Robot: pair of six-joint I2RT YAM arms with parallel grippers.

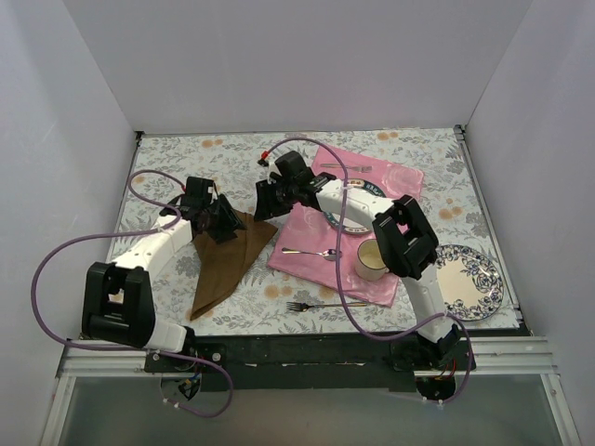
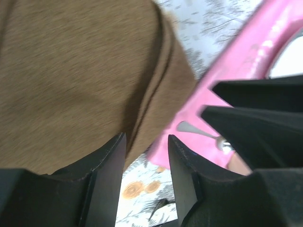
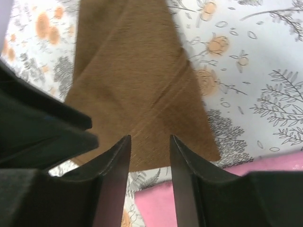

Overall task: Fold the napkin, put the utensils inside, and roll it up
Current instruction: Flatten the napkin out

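Left of centre in the overhead view, the napkin (image 1: 226,265) lies on the floral bench (image 1: 167,158) as a long folded wedge. Its broad end sits at upper right, just beside the pink cloth mat (image 1: 363,274), and its point trails to lower left. Both arms reach in over that broad end: my left claw (image 1: 221,226) from the lower left, my right claw (image 1: 268,203) from the right, with its elbow raised near the cup (image 1: 372,260). Each wrist view shows the fingers apart with nothing held. The left claw (image 2: 147,139) straddles the napkin's layered edge where it meets the mat, and the right claw (image 3: 150,139) hangs over the cloth's wide hem. I judge the folding unfinished. To do it cleanly I would pinch only the brown layers at the corner, keeping clear of the pink hem, lift low, and carry the corner across while the other claw pins the crease. The spoon (image 1: 311,252) on the mat and the fork (image 1: 321,305) at lower centre wait outside the cloth.
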